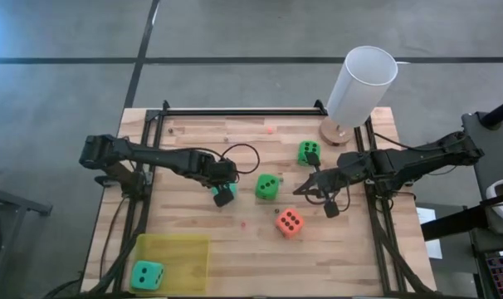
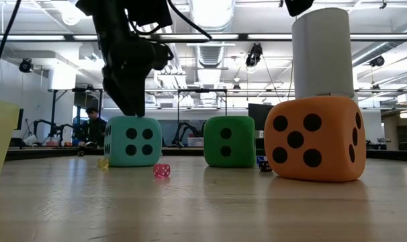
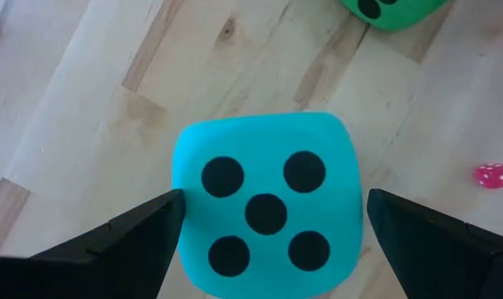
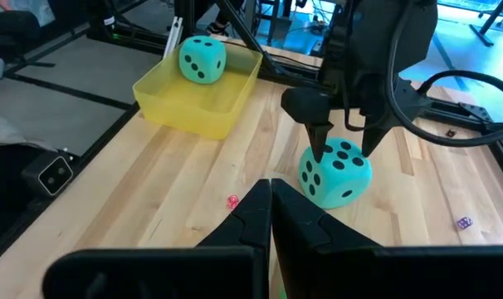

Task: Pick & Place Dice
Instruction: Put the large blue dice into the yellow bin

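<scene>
Left tool (image 4: 344, 143) hangs directly over a teal die (image 3: 266, 203) near the middle of the desk (image 1: 235, 249), its two dark fingers (image 3: 127, 237) spread wide and straddling the cube on either side. From the left wrist view the tips sit at or just above the die's top and do not seem to press in, so nothing is held yet. Right tool (image 1: 312, 188) waits off to the right with its fingers fully closed and empty, close to the orange-red die (image 1: 289, 221).

Two green dice (image 1: 267, 186) lie between the arms. The second teal die (image 1: 147, 275) already rests inside the yellow tray (image 1: 193, 249) at the desk's front left corner, which looks like the drop-off spot.

The grip itself is the main risk. The cube looks soft and round-cornered, so a squeeze taken off-centre or too high could pinch a corner and let it squirt out or roll. Because it gives under pressure, a light closure might also let it slip during the lift. A tiny pink die (image 3: 492, 175) lies just beside it and could be knocked.

The desk is pale wood planks, smooth and knotted. A tall white cylinder (image 1: 361, 83) stands at the far right, well apart.
</scene>
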`<act>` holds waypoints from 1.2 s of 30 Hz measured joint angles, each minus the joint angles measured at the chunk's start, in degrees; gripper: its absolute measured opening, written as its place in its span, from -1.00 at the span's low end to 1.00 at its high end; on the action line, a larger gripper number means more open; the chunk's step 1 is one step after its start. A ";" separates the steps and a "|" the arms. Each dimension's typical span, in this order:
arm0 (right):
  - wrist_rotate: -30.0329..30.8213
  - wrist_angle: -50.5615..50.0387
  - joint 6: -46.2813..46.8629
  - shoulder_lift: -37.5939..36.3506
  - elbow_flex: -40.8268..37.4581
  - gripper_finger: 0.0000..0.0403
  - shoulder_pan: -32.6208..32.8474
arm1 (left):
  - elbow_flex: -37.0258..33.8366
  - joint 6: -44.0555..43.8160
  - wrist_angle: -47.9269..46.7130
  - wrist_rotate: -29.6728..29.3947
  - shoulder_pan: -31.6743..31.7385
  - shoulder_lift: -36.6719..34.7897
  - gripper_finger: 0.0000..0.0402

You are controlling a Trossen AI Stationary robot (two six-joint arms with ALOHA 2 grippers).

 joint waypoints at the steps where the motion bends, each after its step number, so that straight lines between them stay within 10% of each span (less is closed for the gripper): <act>1: 0.00 -0.02 -0.02 0.00 0.00 -0.96 0.00 | 0.00 0.00 -0.08 -0.21 0.00 0.12 0.90; 36: 0.11 -0.02 -0.02 0.00 0.00 -0.96 0.00 | 1.77 -0.24 -1.84 2.83 -0.44 -0.33 0.90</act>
